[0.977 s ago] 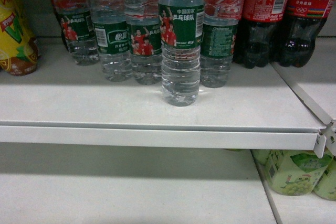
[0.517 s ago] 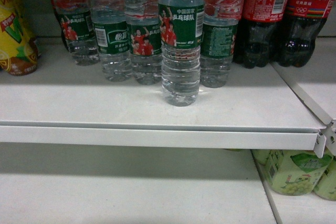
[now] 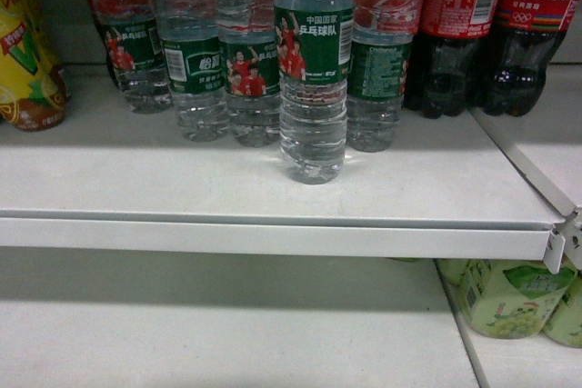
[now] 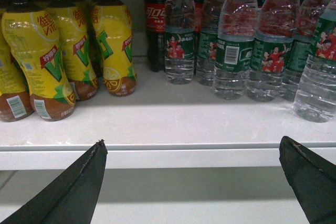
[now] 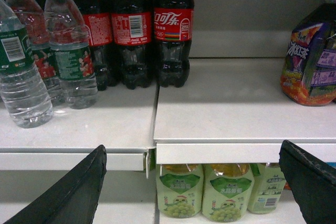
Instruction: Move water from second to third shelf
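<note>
I've got the left gripper (image 4: 191, 182) spread wide, nothing between its fingers, low and short of the shelf edge (image 4: 168, 157); the front water bottle (image 4: 317, 72) stands up and to its right, pulled ahead of its row, likely the easiest pick; the lemon tea bottles (image 4: 39, 56) sit up-left; the right gripper (image 5: 191, 182) is equally wide and empty, cola bottles (image 5: 134, 38) above it; the third shelf (image 3: 227, 324) below looks free for placing.

Bare shelf (image 3: 182, 179) fronts the water (image 3: 313, 88); sister bottles (image 3: 218, 61) crowd close behind it.
</note>
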You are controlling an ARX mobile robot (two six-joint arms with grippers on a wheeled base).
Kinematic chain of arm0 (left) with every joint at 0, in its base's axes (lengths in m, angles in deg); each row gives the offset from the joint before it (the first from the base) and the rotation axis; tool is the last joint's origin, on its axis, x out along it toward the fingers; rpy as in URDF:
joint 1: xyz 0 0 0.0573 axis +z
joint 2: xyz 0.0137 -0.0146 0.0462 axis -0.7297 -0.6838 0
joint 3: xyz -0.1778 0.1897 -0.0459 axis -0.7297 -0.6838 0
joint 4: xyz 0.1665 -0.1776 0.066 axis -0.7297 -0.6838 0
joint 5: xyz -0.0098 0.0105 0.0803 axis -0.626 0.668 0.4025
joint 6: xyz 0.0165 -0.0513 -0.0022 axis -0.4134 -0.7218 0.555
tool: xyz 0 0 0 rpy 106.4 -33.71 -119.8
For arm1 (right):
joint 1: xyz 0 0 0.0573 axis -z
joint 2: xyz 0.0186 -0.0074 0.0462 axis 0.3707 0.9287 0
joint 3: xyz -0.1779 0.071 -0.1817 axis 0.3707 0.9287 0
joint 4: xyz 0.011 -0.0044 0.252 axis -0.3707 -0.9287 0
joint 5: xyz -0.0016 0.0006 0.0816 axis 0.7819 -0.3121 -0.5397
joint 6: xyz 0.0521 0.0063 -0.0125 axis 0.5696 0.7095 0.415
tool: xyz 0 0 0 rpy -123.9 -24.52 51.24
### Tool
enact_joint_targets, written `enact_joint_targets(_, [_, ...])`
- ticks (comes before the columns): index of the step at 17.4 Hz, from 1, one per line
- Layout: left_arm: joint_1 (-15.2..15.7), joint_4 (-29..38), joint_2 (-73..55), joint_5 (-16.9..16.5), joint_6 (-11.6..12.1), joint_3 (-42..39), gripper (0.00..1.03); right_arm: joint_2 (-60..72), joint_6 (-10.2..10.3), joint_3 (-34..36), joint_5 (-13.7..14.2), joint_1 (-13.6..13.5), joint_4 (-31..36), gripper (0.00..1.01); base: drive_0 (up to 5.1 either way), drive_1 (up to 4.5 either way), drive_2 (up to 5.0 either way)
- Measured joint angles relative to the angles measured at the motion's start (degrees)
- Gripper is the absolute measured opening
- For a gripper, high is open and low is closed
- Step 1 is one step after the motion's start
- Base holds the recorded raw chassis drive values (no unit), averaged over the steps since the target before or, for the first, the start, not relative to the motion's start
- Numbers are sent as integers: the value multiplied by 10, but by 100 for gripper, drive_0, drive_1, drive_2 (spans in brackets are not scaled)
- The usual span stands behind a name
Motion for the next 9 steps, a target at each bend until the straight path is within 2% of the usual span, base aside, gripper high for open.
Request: enact_joint_targets(9, [0, 0, 0, 0, 0, 0, 98, 0, 0, 0, 0, 0, 0, 98, 0, 0, 0])
